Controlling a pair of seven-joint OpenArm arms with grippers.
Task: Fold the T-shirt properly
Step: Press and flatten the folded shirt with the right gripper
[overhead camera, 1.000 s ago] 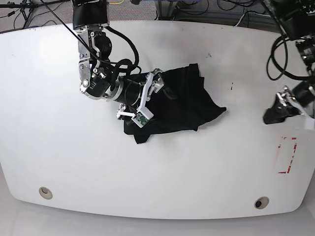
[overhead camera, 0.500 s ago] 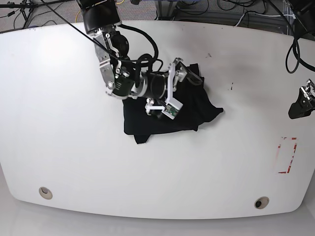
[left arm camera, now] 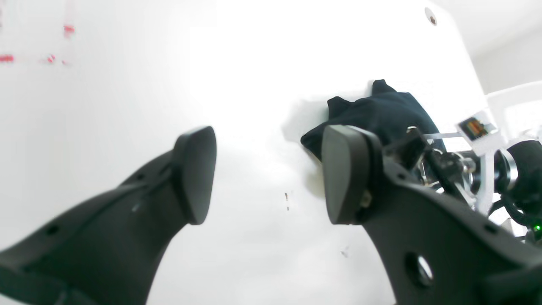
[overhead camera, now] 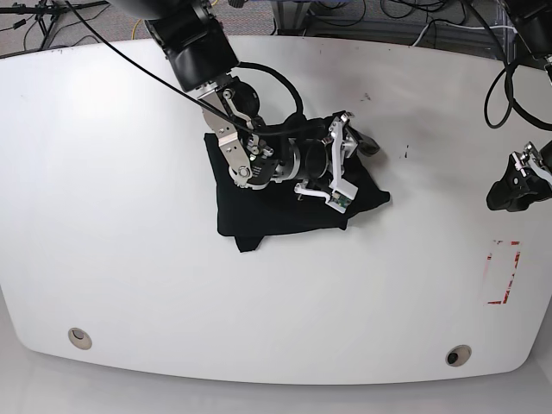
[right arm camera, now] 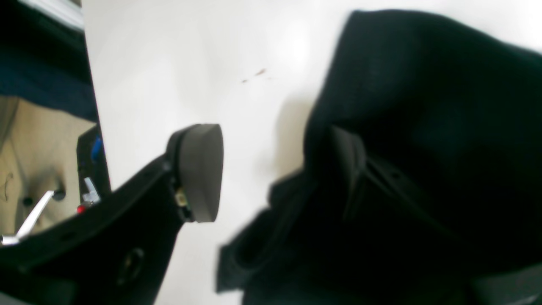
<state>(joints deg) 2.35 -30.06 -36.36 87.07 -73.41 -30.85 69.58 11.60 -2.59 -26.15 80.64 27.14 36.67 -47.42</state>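
Reaching further across since the earlier frames, the right arm now lies over the shirt [overhead camera: 285, 203], its fingers [overhead camera: 366, 147] at the far edge of the cloth. From the right wrist view one finger [right arm camera: 199, 169] stands over bare desk [overhead camera: 112, 259] and the other is in the air above a black fold, a clear gap between them, nothing pinched yet. Off to the side, the left fingers [overhead camera: 517, 185] are spread wide and empty. Bunched mid-desk, the shirt is soft and limp; it will sag, so I'd take it at a hem or corner fold.
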